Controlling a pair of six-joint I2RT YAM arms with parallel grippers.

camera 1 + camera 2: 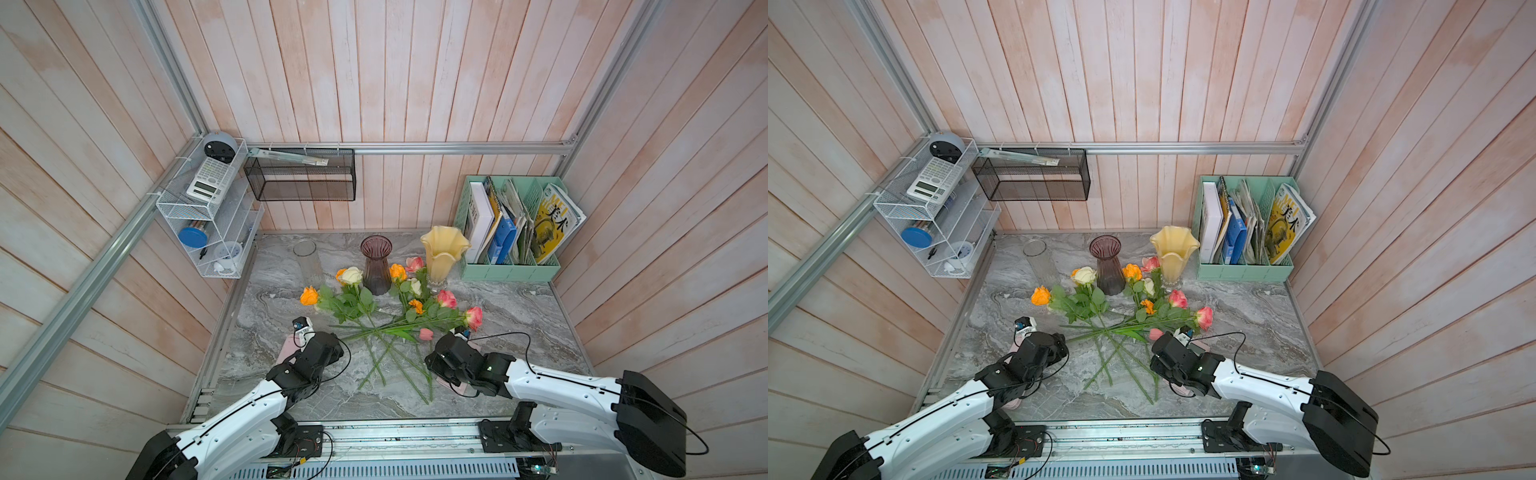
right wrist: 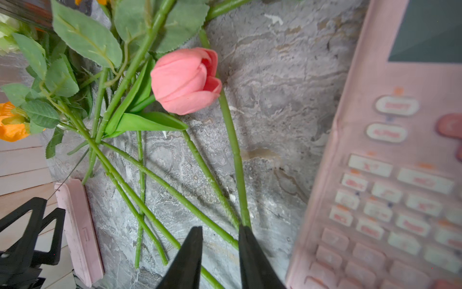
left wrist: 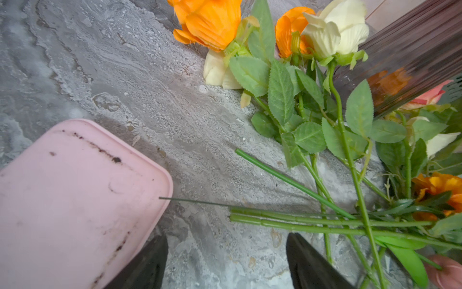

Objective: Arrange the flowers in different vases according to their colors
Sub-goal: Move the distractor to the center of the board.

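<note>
Lying flowers (image 1: 411,316): fabric blooms with smooth green stems, crossed on a grey veined table (image 1: 519,332).
Left gripper (image 3: 225,265): wide apart, empty.
Right gripper (image 2: 220,229): partly parted, straddling stems, not clamped.

Flowers (image 1: 411,316): pink, orange and cream heads, green stems crossed in a loose heap, flat on surface (image 1: 511,320). Behind, upright in a row: clear vase (image 1: 308,262), purple vase (image 1: 376,268), yellow vase (image 1: 443,254).

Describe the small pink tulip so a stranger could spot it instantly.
On the grey marble tabletop, find the heap of green-stemmed flowers before the three vases. At its near right edge, by the right gripper, lies the small pink tulip: a smooth closed bud, unlike the ruffled roses.
</note>
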